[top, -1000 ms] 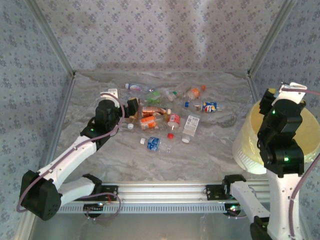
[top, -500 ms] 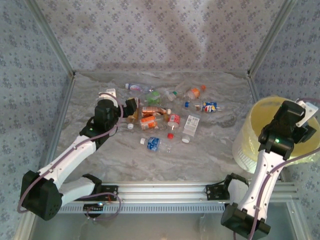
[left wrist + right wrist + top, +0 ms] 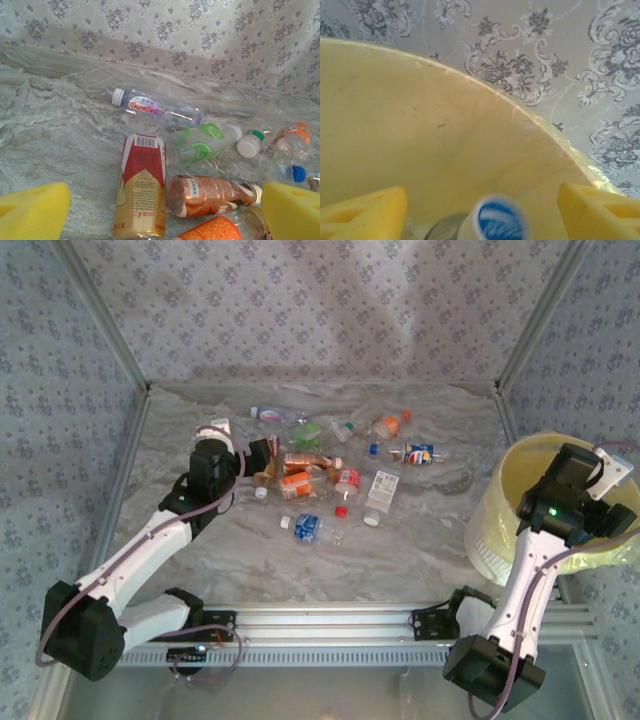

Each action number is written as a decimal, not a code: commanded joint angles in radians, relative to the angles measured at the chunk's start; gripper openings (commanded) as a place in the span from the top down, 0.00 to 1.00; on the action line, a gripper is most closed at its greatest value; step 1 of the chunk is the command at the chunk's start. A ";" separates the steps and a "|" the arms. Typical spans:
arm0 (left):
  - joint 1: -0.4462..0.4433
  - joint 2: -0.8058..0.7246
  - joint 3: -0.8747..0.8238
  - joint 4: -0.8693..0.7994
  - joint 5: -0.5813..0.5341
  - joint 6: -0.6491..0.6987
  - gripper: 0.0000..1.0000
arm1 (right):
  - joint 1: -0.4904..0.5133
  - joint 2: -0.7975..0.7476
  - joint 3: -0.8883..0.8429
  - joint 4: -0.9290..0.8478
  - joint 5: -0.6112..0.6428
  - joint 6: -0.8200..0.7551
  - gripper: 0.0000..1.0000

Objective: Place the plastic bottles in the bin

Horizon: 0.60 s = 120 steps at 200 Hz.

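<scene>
The right gripper point(image 3: 481, 212) has its jaws wide apart and grips nothing. A blue-capped bottle point(image 3: 501, 221) is between them, touching neither, inside the yellow bin point(image 3: 420, 115). The left gripper point(image 3: 162, 212) is wide open too, with a red-and-gold can point(image 3: 141, 185) lying below its jaws.

Soft, even overhead light; the marbled tabletop point(image 3: 420, 550) reads pale, with faint shadows. Overhead view grainy and low in contrast. Left wrist view sharp centrally; yellow pincer pads point(image 3: 32, 210) blurred at the lower corners. Right wrist view: blue bottle cap point(image 3: 501, 221) out of focus.
</scene>
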<state>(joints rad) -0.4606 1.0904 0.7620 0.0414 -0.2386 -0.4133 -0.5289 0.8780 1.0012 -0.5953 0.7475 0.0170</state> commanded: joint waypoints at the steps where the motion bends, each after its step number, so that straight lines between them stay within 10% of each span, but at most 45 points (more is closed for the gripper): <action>1: 0.011 0.001 0.015 -0.027 -0.039 -0.014 0.02 | -0.002 0.001 0.045 -0.001 0.046 0.039 0.11; 71: 0.055 0.015 0.006 -0.050 -0.057 -0.082 0.02 | 0.214 -0.013 0.244 -0.159 -0.066 0.110 0.00; 120: 0.065 0.020 -0.002 -0.053 -0.061 -0.122 0.02 | 0.546 0.076 0.359 -0.120 -0.604 0.157 0.00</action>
<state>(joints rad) -0.3996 1.1034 0.7620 -0.0017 -0.2817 -0.5018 -0.0929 0.8902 1.3113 -0.7136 0.4664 0.1223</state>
